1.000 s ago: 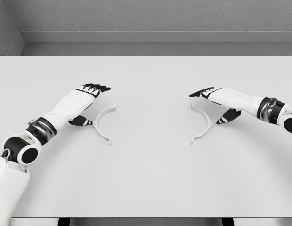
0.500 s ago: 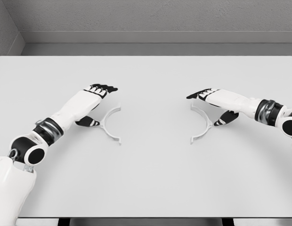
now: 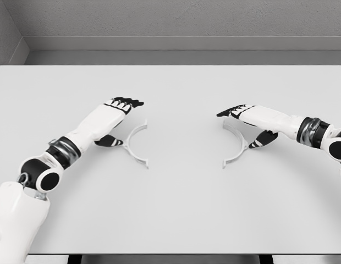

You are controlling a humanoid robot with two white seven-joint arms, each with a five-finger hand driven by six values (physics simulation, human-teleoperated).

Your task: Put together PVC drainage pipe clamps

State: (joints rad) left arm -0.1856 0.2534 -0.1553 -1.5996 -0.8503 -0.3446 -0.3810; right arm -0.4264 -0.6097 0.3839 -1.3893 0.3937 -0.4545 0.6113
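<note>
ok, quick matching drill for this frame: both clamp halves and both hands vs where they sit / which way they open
Things:
1. left clamp half
2. right clamp half
3. left hand
4. right hand

Descriptions:
A. at the outer side of the right piece, arm entering from the picture's right
B. white arc on the table, open side facing right
C. at the outer side of the left piece, arm entering from the lower left
D. white arc, open side facing left

Pairs: 1-B, 2-D, 3-C, 4-A
</note>
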